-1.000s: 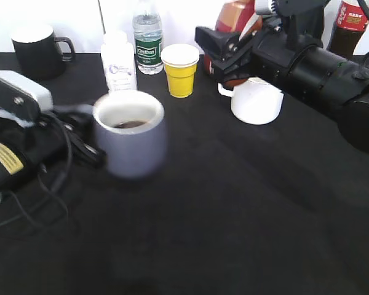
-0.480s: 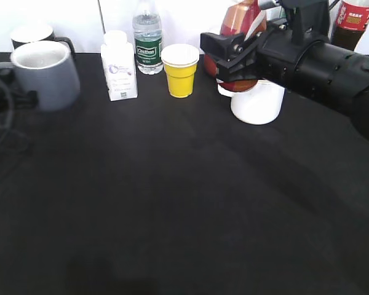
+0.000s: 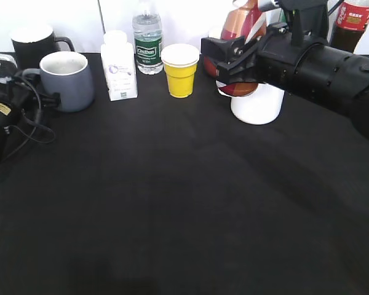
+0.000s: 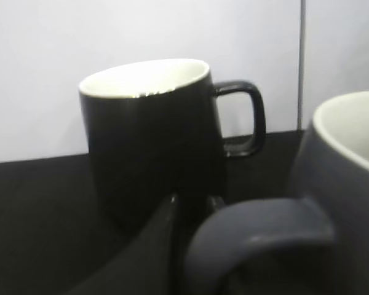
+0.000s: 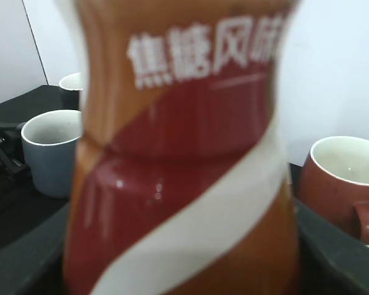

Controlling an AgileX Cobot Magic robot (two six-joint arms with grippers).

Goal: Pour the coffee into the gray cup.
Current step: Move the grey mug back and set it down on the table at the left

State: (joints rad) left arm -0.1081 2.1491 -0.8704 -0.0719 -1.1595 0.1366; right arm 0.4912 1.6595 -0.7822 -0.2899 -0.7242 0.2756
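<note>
The gray cup (image 3: 66, 80) stands at the back left, just in front of a black mug (image 3: 32, 43). My left gripper (image 3: 35, 93) is shut on the cup's handle (image 4: 258, 230). The cup's body fills the right edge of the left wrist view (image 4: 350, 178). My right gripper (image 3: 234, 64) is shut on the coffee bottle (image 3: 242, 21), a brown and red bottle with a white stripe, and holds it upright above the table at the back right. The bottle fills the right wrist view (image 5: 184, 153), where the gray cup (image 5: 49, 147) shows far to the left.
A white bottle (image 3: 119, 66), a water bottle (image 3: 147, 37) and a yellow cup (image 3: 180, 70) line the back edge. A white cup (image 3: 258, 104) sits under my right arm. A red-brown mug (image 5: 347, 184) and a cola bottle (image 3: 350, 21) stand at the back right.
My left gripper has carried the gray cup from the middle left back to beside the black mug. My right arm has shifted slightly with the bottle.
</note>
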